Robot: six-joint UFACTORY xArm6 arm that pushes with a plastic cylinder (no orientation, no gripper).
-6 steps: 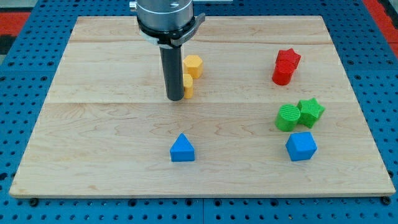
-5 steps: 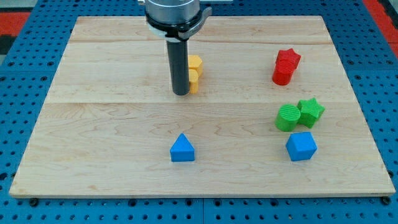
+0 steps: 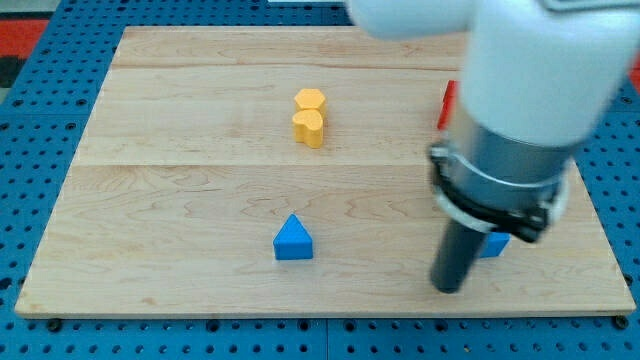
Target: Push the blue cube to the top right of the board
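Note:
My tip (image 3: 449, 288) rests on the board near the view's bottom right. The blue cube (image 3: 496, 244) is mostly hidden behind the rod and arm; only a small blue corner shows just right of the rod, slightly above the tip. A blue triangular block (image 3: 293, 239) sits at the bottom centre, well left of the tip. The wooden board (image 3: 180, 200) fills most of the view.
Two yellow blocks (image 3: 310, 114) stand close together at upper centre. A sliver of a red block (image 3: 446, 106) shows at the arm's left edge. The arm hides the green blocks and most of the board's right side.
The rod has swept from beside the yellow blocks at upper centre down to the bottom right, next to the blue cube. The arm now covers the red and green blocks.

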